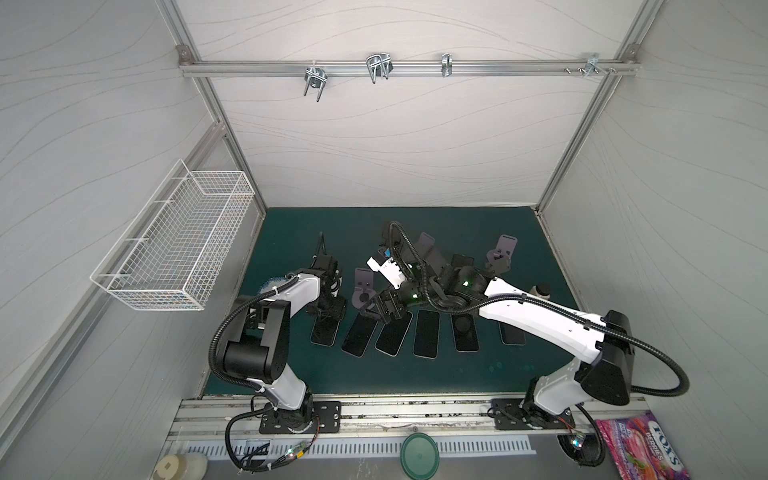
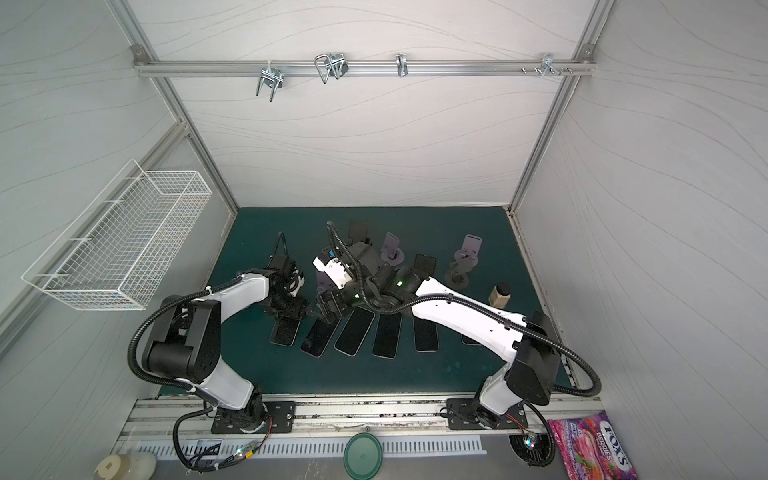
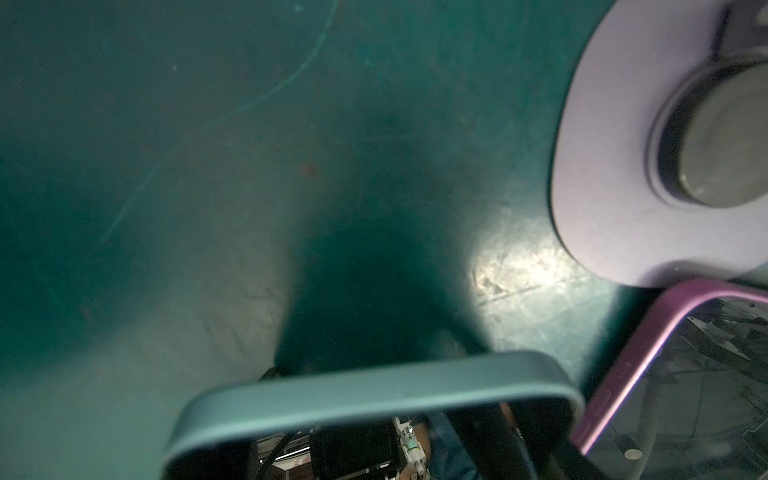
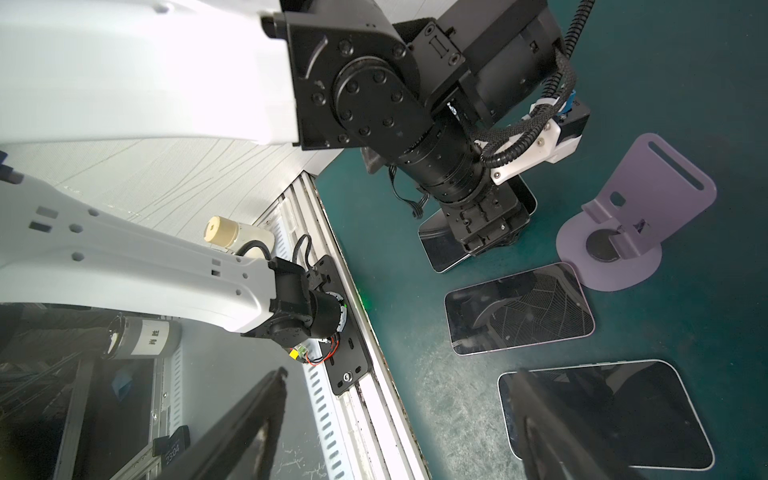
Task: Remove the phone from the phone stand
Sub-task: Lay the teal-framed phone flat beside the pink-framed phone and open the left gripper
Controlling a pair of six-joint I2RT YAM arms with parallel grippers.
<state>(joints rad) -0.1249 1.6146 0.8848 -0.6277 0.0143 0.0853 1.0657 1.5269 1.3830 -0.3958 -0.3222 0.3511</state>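
Teal-grey metal, rounded at the corners, is wrapped around the held phone (image 3: 374, 390), whose glossy dark screen is turned upward. It is clamped across its width by the left gripper (image 1: 328, 311) at the left end of a row on the green mat (image 1: 415, 374), clear of every stand. Whether it rests on the mat cannot be told.

Six phones are counted in that row (image 1: 426, 334), all flat slabs with mirror-like glass, and the sixth is half hidden under the right arm. A seventh dark slab (image 1: 462, 261) is seen tilted behind that arm. Its support is hidden.

Next to the held phone a purple-rimmed phone (image 3: 648, 374) is laid. Just beside its corner a lavender phone stand (image 4: 648, 199) is placed: matte, with a round base, a dark round pad and a slotted back plate. Two more lavender stands (image 1: 426, 243) (image 1: 505, 247) are set farther back, making three.

The right gripper (image 4: 399, 374) is held over the third phone, its black fingers (image 4: 552, 428) spread wide with nothing between them.
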